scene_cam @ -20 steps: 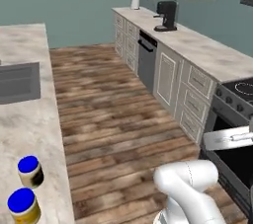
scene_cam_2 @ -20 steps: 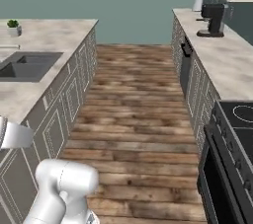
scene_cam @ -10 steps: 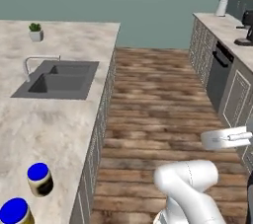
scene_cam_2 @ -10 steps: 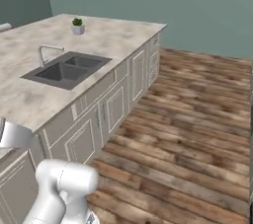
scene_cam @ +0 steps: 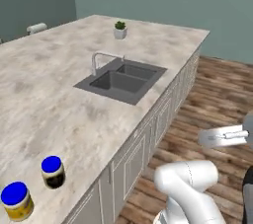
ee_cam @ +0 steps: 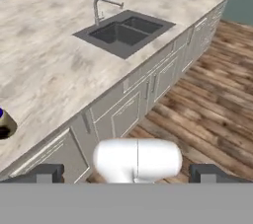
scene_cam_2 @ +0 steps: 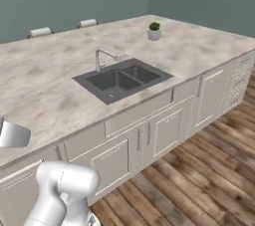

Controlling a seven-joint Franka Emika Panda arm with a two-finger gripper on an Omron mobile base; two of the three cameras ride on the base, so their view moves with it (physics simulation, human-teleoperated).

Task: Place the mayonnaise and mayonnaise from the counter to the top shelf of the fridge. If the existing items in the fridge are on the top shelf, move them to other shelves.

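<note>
Two mayonnaise jars on the counter [scene_cam: 59, 99], both at about 7–8 o'clock in the left base view, close to the counter's near edge. Near jar [scene_cam: 17, 201]: bright blue round lid, pale cream-yellow body, upright. Second jar [scene_cam: 53, 172]: same blue lid, dark label band showing, upright, just beside the first toward 1 o'clock, not touching it. In the hand view a sliver of one jar [ee_cam: 4, 125] shows at the 9 o'clock edge, cut off by the frame.

Counter is beige mottled stone over cream panelled cabinets [scene_cam_2: 149, 135]. Grey double sink [scene_cam: 121, 80] with a curved faucet [scene_cam: 101, 59] sits mid-counter, well apart from the jars, toward 1 o'clock from them. Small potted plant [scene_cam: 119, 29] beyond the sink at 12 o'clock. Wood plank floor [scene_cam: 217, 99] on the 3 o'clock side.

Gripper [ee_cam: 126, 173]: fingertips [ee_cam: 47, 172] spread fully wide at the bottom of the hand view, nothing between them, holding nothing. It's off the counter, over the cabinet fronts and floor.
</note>
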